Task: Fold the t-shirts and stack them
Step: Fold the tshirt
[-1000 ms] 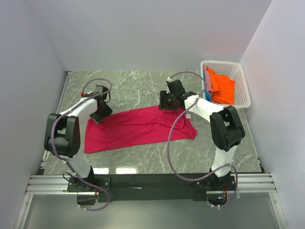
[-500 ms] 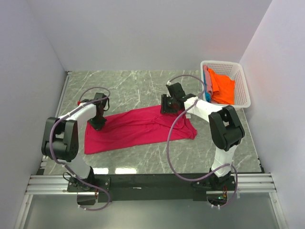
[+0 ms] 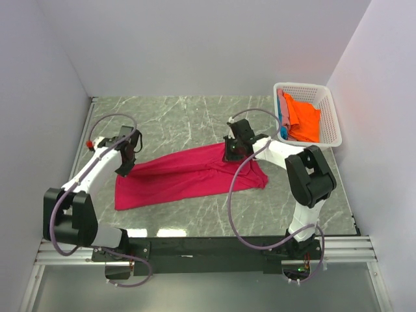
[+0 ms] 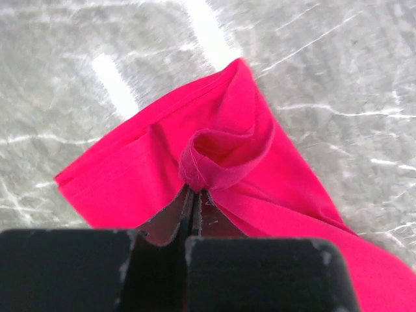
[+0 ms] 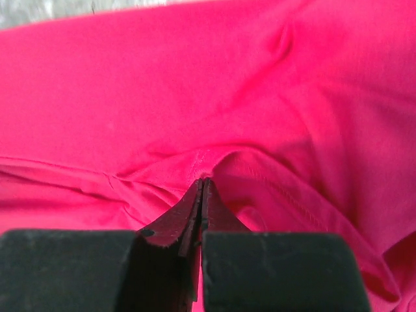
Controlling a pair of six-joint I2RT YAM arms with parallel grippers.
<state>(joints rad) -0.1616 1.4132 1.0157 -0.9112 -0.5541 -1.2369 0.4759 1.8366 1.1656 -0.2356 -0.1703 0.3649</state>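
Shirt (image 3: 188, 177): pink, flat on bench (image 3: 175, 120), long axis left-right | left claw (image 4: 194, 195): pinching its far-left corner fold | right claw (image 5: 203, 185): pinching fold in from far edge, right of middle | cloth spreads nearward from both claws

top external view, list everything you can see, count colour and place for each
crimson-pink t-shirt: one, crimson-pink, spread across the middle of the table
orange t-shirt: one, bright orange, bundled in the basket
blue-teal t-shirt: one, blue-teal, only a sliver showing at the basket's left side
basket: one, white lattice, far right corner of the table
table: one, grey-green marble pattern, between white walls
left gripper: one, black, shut on the crimson-pink t-shirt's far left end
right gripper: one, black, shut on a fold in from the same shirt's far edge
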